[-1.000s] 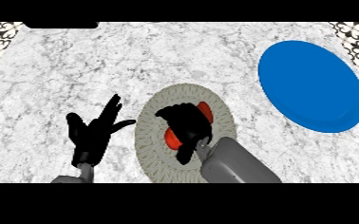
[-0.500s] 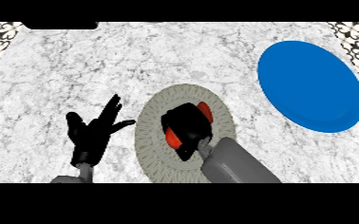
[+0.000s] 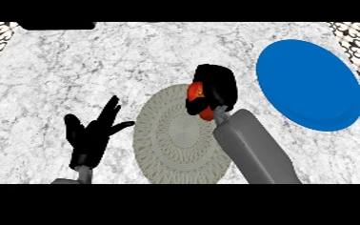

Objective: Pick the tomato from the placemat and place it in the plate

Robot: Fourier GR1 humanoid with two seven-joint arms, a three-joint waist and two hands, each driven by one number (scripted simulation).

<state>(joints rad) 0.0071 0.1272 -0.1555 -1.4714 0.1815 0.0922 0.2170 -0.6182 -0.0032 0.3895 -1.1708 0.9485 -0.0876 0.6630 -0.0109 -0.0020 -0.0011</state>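
Tomato (image 3: 197,93) first: it shows as a red patch tucked inside my right hand (image 3: 215,91), whose fingers are curled round it and hide most of it, so I read it as carried just over the placemat's edge at about two o'clock of the mat. I'd judge it light, round and smooth-skinned, a bit soft, the sort of thing that could roll or slide out of a partial wrap, so the sensible hold is around its widest part with thumb opposite fingers, and that looks roughly like what I've got, though I can't see the contact itself. Now the surroundings, biggest down. Marble counter (image 3: 105,62) spreads pale and veined under everything. Blue plate (image 3: 306,83) sits at three o'clock from the hand, well apart from the mat, with only bare counter in between, so I see nothing standing in the way of the carry. Round woven placemat (image 3: 175,143) lies at six to seven o'clock of the hand, my grey right forearm (image 3: 256,152) crossing its right side. My left hand (image 3: 91,133) rests at nine o'clock of the mat, fingers spread and upright, holding nothing, clear of the route. My guess: the only risk is the tomato rolling on the plate once released.
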